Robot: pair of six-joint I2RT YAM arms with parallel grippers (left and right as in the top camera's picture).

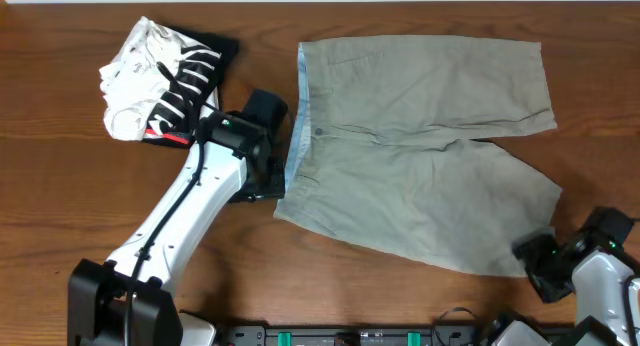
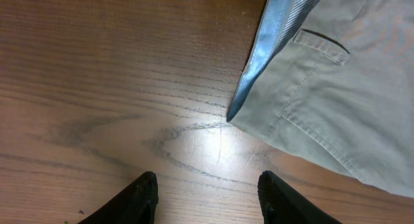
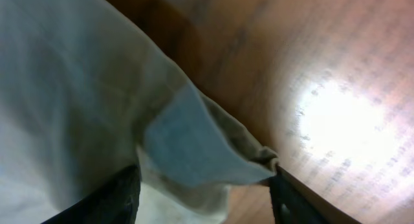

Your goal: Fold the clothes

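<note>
Across the middle of the wooden surface [image 1: 60,186] the khaki shorts [image 1: 420,156] are spread flat, with the pale blue waistband [image 1: 300,116] turned to the left and the two legs reaching to the right, the nearer leg slanting toward the front edge. Well to the left of the shorts, at the far corner, a bundled black-and-white striped garment [image 1: 165,81] with a red mark is seen, apart from the shorts. The left claw [image 1: 268,184] is found just beside the lower end of the waistband; in the left wrist view its fingers [image 2: 145,198] are held apart over bare wood, nothing is gripped, and the blue corner of the waistband lies just ahead of them and to the right, not between them. The right claw [image 1: 535,261] is set at the hem of the nearer leg, by the front right of the surface. In the right wrist view its fingers are spread wide, and a turned-up corner of the hem [image 3: 259,162] is seen between them, near one finger, though it is not pinched.
</note>
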